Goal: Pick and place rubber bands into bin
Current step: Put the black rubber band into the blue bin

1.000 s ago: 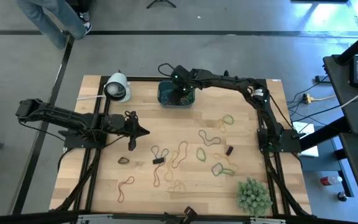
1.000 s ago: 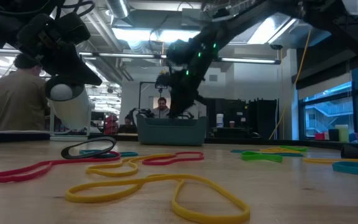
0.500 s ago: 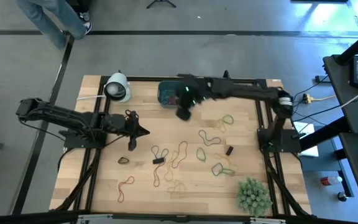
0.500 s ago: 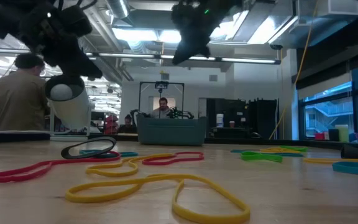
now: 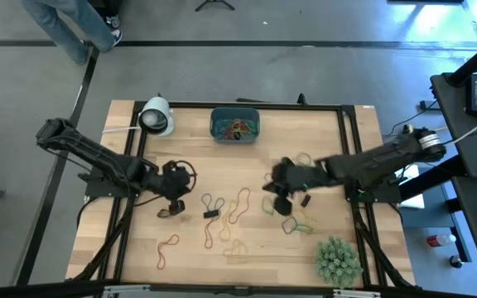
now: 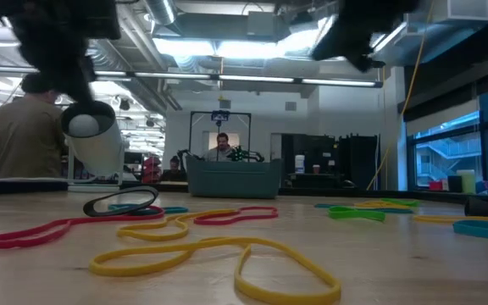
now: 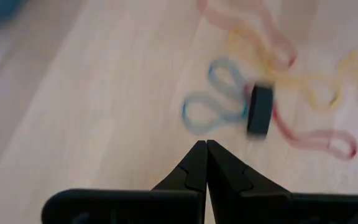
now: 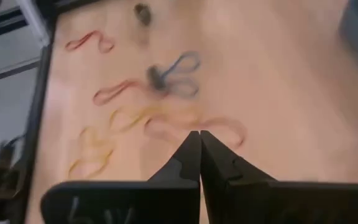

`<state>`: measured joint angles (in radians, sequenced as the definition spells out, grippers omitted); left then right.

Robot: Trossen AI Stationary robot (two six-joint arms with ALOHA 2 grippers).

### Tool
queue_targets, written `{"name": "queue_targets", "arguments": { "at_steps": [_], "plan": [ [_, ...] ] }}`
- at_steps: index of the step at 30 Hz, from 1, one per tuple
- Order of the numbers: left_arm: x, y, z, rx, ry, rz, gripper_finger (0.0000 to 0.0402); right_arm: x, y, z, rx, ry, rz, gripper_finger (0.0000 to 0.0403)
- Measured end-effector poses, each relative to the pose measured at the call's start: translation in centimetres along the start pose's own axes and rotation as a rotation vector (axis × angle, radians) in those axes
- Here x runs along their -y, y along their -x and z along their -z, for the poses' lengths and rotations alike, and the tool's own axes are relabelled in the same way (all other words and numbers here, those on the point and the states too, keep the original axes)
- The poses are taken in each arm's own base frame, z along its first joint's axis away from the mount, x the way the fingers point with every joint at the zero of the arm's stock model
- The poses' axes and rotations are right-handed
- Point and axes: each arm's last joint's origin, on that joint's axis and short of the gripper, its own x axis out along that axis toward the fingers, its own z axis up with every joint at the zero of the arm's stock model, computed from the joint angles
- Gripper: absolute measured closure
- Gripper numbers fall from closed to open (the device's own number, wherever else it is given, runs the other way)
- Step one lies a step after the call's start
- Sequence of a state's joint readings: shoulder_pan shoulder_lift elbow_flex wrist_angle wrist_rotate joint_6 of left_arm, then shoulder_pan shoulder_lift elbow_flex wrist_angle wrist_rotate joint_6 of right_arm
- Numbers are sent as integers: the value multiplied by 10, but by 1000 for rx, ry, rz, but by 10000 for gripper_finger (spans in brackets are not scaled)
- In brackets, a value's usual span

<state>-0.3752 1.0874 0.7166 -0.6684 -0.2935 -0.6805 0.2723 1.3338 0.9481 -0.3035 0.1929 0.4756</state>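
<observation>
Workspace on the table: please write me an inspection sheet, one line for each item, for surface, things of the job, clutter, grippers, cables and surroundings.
Surface: wooden table inside a black frame.
Job's things: teal bin at the far edge, several bands already inside; many loose rubber bands spread over the middle and right.
Clutter: white roll at the far left corner; green spiky plant at the near right corner.
Grippers: left gripper shut, empty, well above the table near a dark band; right gripper shut, empty, above the bands on the right.
Cables: yellow plug and cords on the floor, right of the table.
Surroundings: a person beyond the table.
</observation>
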Motion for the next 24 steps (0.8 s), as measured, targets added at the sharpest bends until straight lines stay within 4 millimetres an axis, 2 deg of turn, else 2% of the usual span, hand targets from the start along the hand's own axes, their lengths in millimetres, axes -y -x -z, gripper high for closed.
{"name": "queue_targets", "arguments": {
  "at_steps": [3,6,12,19,24],
  "plan": [
    [10,0,6,-131,53,-58,400,-15,11,24,-17,-12,-29,402],
    [16,-4,15,-287,103,-55,399,-26,19,40,-17,-1,-39,402],
    [15,-15,37,-579,232,-116,362,-38,24,56,-48,59,-60,402],
    [15,-31,45,-650,242,-174,302,-46,28,62,-57,112,-86,402],
    [20,-47,49,-678,242,-208,291,-51,31,68,-80,141,-100,400]
  ]
}}
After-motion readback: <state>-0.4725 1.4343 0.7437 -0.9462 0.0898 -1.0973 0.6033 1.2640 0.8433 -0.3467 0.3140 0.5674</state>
